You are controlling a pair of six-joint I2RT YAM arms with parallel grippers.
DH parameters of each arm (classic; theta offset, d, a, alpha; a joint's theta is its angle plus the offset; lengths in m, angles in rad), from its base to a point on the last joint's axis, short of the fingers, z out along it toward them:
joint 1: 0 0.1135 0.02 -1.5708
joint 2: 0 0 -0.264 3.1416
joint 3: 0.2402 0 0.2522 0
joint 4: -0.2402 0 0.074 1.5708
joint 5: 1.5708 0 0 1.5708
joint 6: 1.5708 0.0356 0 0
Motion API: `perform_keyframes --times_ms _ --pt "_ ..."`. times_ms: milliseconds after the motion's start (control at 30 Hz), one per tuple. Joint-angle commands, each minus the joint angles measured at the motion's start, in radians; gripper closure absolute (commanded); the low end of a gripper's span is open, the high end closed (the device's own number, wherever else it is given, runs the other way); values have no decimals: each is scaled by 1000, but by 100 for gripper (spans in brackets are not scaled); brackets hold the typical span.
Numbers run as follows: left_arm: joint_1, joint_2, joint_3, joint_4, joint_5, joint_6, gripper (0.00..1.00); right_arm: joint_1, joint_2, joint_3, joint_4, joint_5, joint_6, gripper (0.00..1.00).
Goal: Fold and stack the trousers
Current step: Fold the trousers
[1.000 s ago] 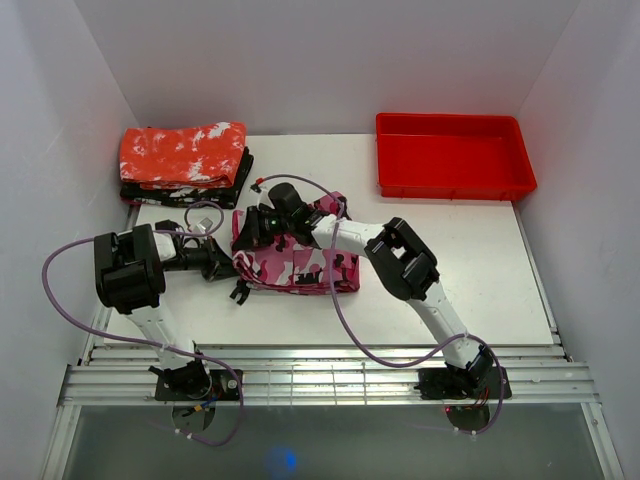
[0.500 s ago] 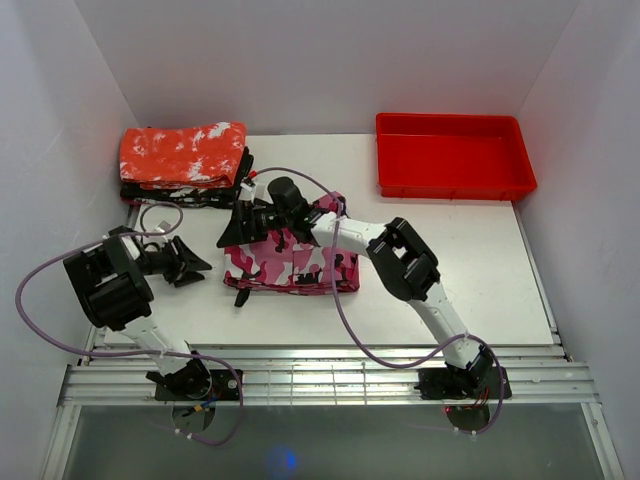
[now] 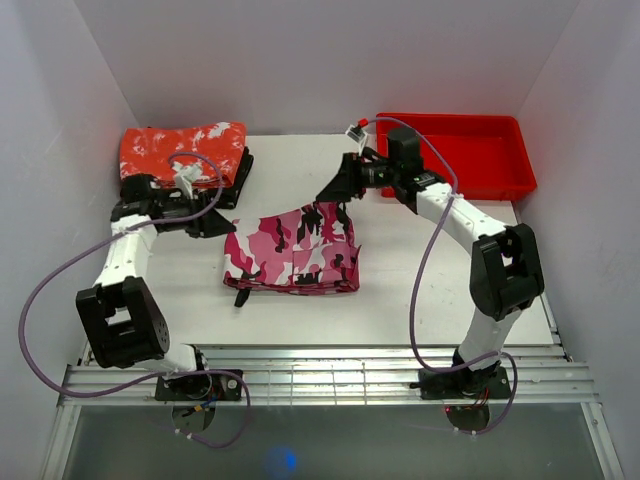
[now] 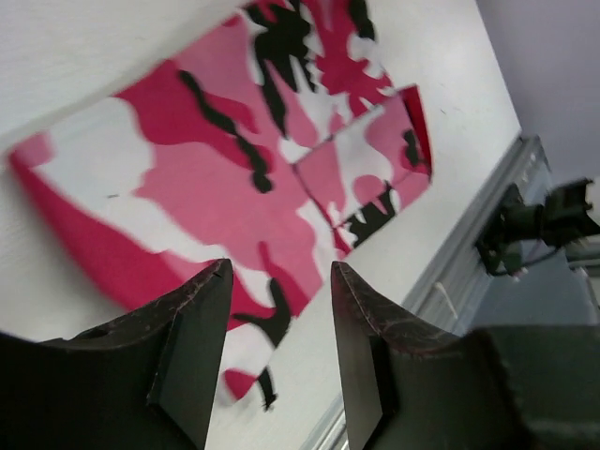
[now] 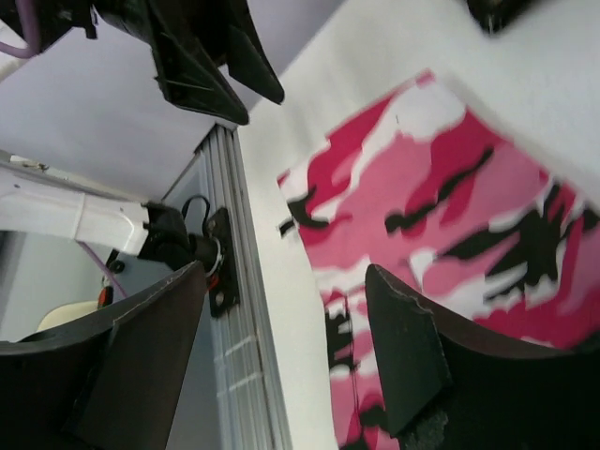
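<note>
The trousers (image 3: pixel 292 255) lie folded into a pink, white and black camouflage rectangle, the left gripper (image 3: pixel 222 225) left of them and the right gripper (image 3: pixel 328 192) by their far edge, both gaping empty.

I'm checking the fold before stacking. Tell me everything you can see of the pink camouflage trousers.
The trousers are soft-looking cloth blotched hot pink, pale pink, white and black, folded into a rough flat rectangle on the table. A black bit pokes out at their near left corner. Only the table touches them; the left gripper and right gripper hang open, clear.
</note>
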Motion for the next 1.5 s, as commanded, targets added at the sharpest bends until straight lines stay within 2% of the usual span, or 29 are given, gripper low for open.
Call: perform_keyframes --times_ms 0,67,133,200,233,367,533,600,767,867,933,1067,1167,1300,1400,1467 --pt "-109 -16 -113 119 64 -108 43 -13 -53 -156 -172 -127 -132 26" --pt "-166 19 -156 181 34 -150 43 -19 -79 -246 -226 -144 -179 29" --pt "-180 49 -191 212 9 -199 45 -19 -109 -303 -248 -144 -222 32" --pt "-180 116 -234 226 -81 -225 47 -16 -106 -363 -219 -126 -213 33" --pt "-171 142 -243 210 -115 -221 53 -15 -93 -374 -204 -121 -206 35" --pt "-100 236 -285 184 -207 -230 60 11 41 -374 -162 -87 -190 40" --pt "18 332 -231 138 -244 -212 65 70 201 -374 -52 -70 -128 41" --pt "45 336 -220 109 -244 -181 62 94 268 -371 -15 -74 -79 39" --pt "81 242 -158 26 -73 -37 52 140 350 -320 37 -90 -17 35" --pt "67 156 -93 15 -3 17 46 140 272 -297 42 -121 -22 32" --pt "38 127 -69 47 -6 12 42 124 209 -276 39 -138 -42 30" --pt "10 119 -71 165 -78 -124 39 64 67 -230 37 -117 -32 26" --pt "10 136 -110 269 -118 -221 38 -2 46 -204 31 -57 -38 26" --pt "-9 200 -134 415 21 -362 40 -59 123 -109 5 -24 -62 27" --pt "-45 237 -139 527 11 -448 40 -65 210 -57 7 -12 -69 29" --pt "-48 277 -138 555 -76 -506 40 -65 265 -38 13 15 -60 29"
